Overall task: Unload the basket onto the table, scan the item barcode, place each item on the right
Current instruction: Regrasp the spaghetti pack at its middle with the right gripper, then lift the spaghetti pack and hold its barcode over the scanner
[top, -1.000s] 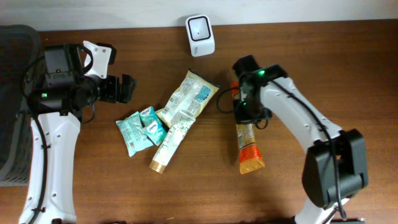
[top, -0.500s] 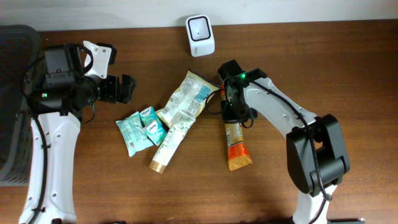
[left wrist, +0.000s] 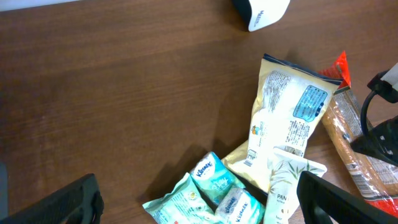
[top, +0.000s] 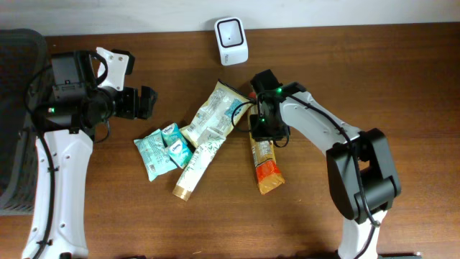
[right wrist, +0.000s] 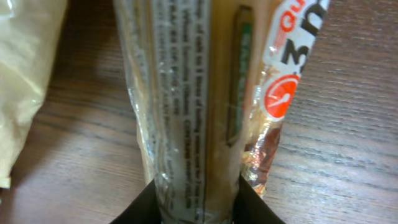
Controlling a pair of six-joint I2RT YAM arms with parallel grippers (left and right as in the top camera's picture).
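A long clear-and-orange snack packet lies on the wooden table, right of the pile. My right gripper sits low over its upper end. In the right wrist view the packet runs up between the two black fingers, which touch it on both sides; the gripper is shut on it. The white barcode scanner stands at the back edge, its corner also in the left wrist view. My left gripper hangs wide open at the left, nothing between its fingers.
A cream pouch, a pale tube and teal tissue packs form a pile in the middle, just left of the snack packet. A dark basket stands at the far left edge.
My right gripper has moved left with the snack packet, bringing it close to the cream pouch. The left arm has not moved.
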